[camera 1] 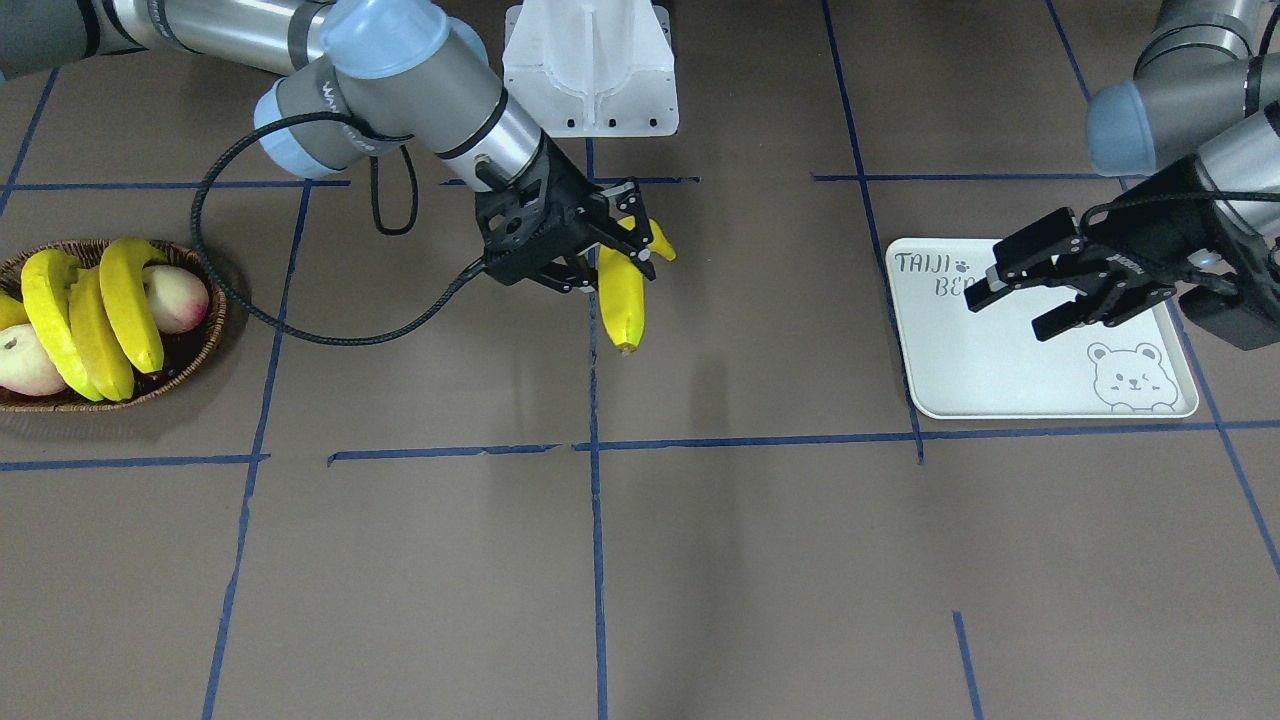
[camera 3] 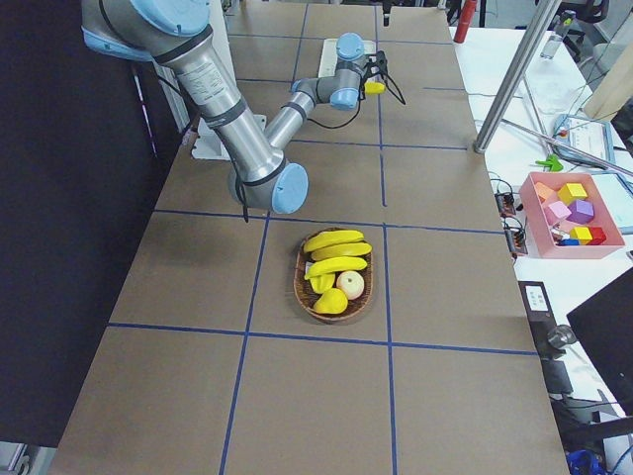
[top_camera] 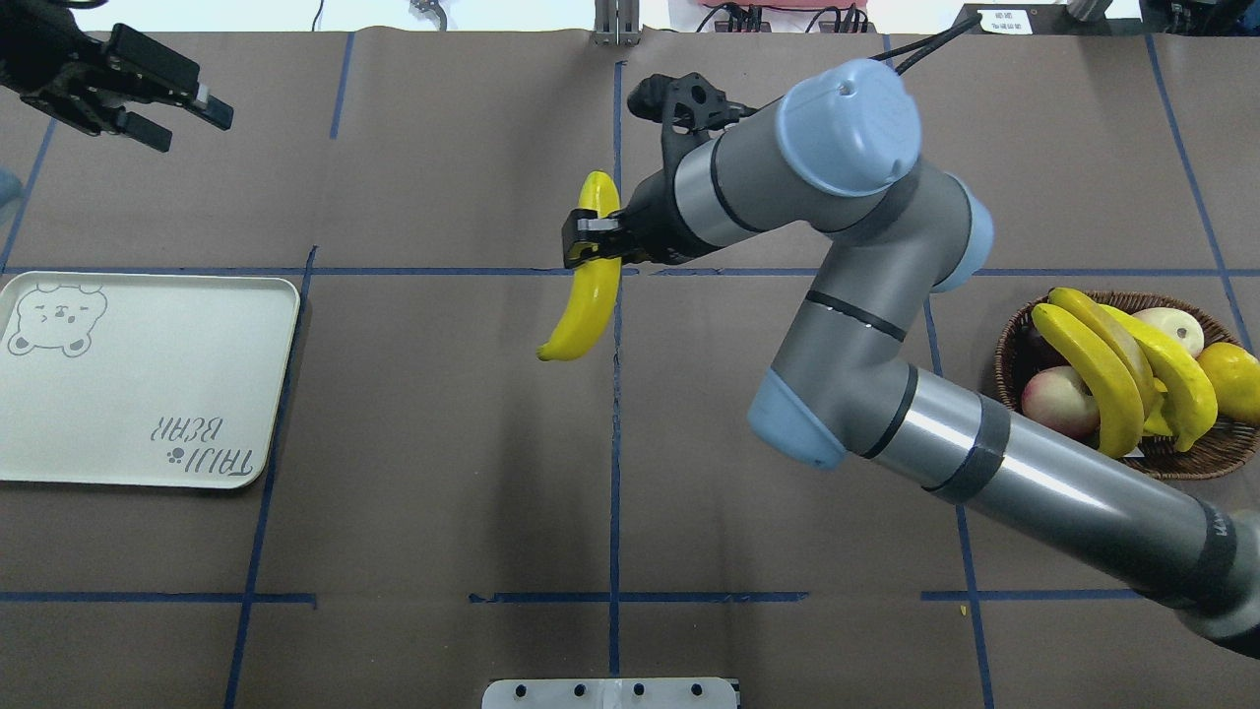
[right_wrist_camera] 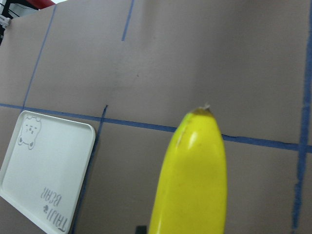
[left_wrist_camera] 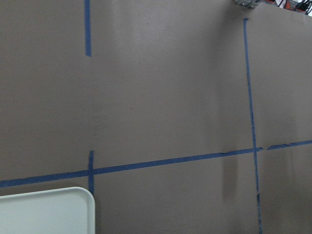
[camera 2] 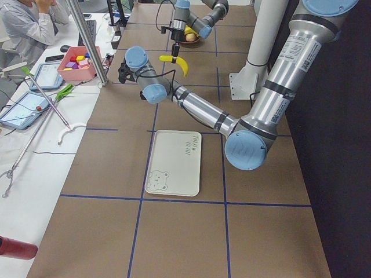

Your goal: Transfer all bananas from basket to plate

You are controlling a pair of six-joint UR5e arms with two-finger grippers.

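Observation:
My right gripper (camera 1: 615,255) (top_camera: 591,251) is shut on a yellow banana (camera 1: 621,290) (top_camera: 586,295) and holds it above the middle of the table; the banana also shows in the lower middle of the right wrist view (right_wrist_camera: 190,180). Three more bananas (camera 1: 95,310) (top_camera: 1122,369) lie in the brown wicker basket (camera 1: 205,345) (top_camera: 1014,345) at the table's right end. The white "TAIJI BEAR" plate (camera 1: 980,365) (top_camera: 148,384) lies empty at the left end. My left gripper (camera 1: 1005,300) (top_camera: 187,118) is open and empty, hovering over the plate's far edge.
Pink-white peaches (camera 1: 178,298) (top_camera: 1058,399) and a yellow round fruit (top_camera: 1230,379) share the basket. The white robot base (camera 1: 590,70) stands at the table's robot side. Blue tape lines cross the brown table. A pink box of blocks (camera 3: 574,213) sits on a side bench.

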